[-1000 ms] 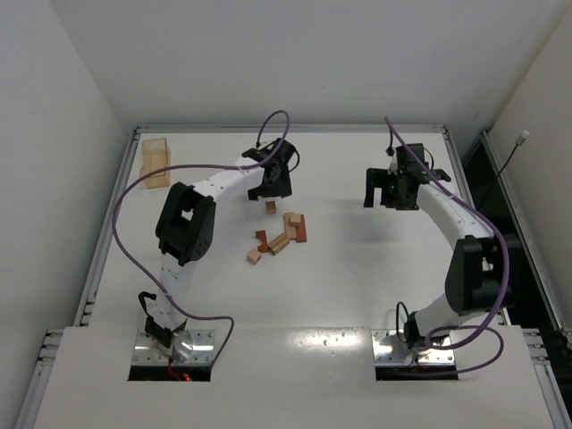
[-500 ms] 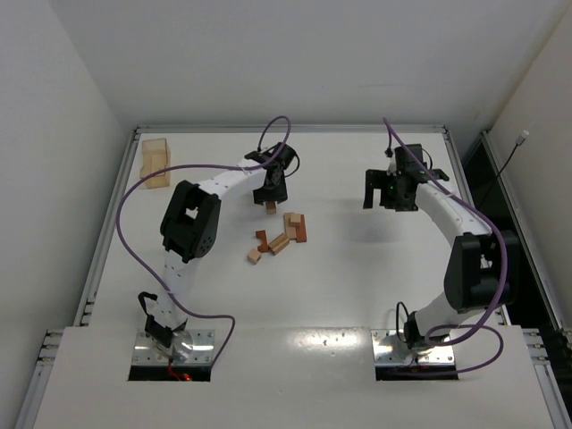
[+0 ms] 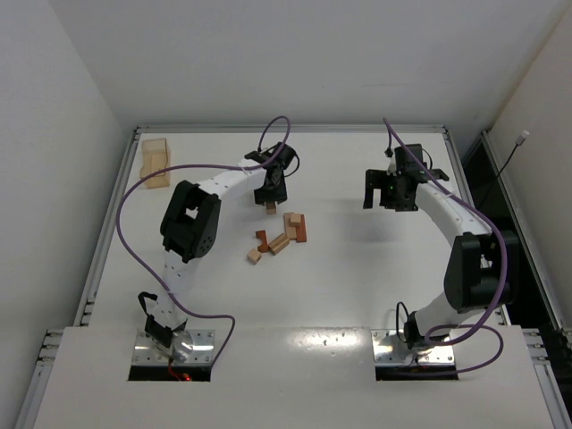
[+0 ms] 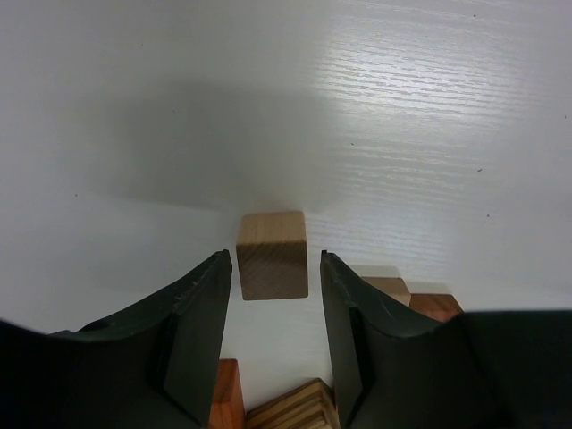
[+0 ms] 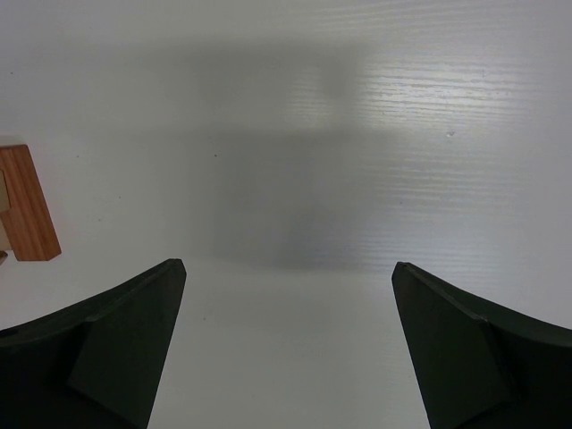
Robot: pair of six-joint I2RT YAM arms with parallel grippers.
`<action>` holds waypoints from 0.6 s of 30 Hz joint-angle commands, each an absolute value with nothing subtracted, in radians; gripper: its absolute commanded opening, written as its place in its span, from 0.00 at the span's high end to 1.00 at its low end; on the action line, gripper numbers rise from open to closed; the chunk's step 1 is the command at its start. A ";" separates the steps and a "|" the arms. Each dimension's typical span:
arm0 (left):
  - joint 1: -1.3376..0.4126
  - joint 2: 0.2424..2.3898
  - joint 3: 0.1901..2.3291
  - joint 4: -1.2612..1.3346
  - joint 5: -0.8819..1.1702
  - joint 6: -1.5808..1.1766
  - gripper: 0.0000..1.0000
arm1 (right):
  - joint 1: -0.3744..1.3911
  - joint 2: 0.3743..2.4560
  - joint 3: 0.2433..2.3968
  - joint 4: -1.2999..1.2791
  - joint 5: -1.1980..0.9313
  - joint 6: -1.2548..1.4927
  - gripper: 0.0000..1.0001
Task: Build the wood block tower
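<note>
While likely light and stiff, the tan cube (image 4: 273, 257) could slip; pinch its flat sides. Left claw (image 4: 274, 263) brackets it narrowly without touching, right claw (image 5: 286, 265) wide.

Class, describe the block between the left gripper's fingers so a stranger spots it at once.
On the table, find the cluster of wooden blocks. Just beyond it, between the fingers of the left gripper, a light tan cube sits apart from the rest.
</note>
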State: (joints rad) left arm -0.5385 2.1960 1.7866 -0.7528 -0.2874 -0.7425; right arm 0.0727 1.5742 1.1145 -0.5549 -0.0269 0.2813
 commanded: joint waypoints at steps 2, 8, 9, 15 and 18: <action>-0.528 2.217 1.802 -0.742 -0.284 -0.756 0.59 | 0.075 1.580 1.144 -0.532 -0.034 0.287 0.01; -0.528 2.226 1.802 -0.742 -0.284 -0.756 0.63 | 0.075 1.589 1.144 -0.532 -0.034 0.287 0.01; -0.528 2.226 1.802 -0.742 -0.284 -0.756 0.65 | 0.075 1.589 1.144 -0.532 -0.034 0.287 0.01; -0.528 2.217 1.802 -0.742 -0.284 -0.756 0.85 | 0.075 1.589 1.144 -0.532 -0.034 0.287 0.01; -0.528 2.171 1.781 -0.742 -0.304 -0.765 0.99 | 0.075 1.589 1.144 -0.532 -0.034 0.287 0.01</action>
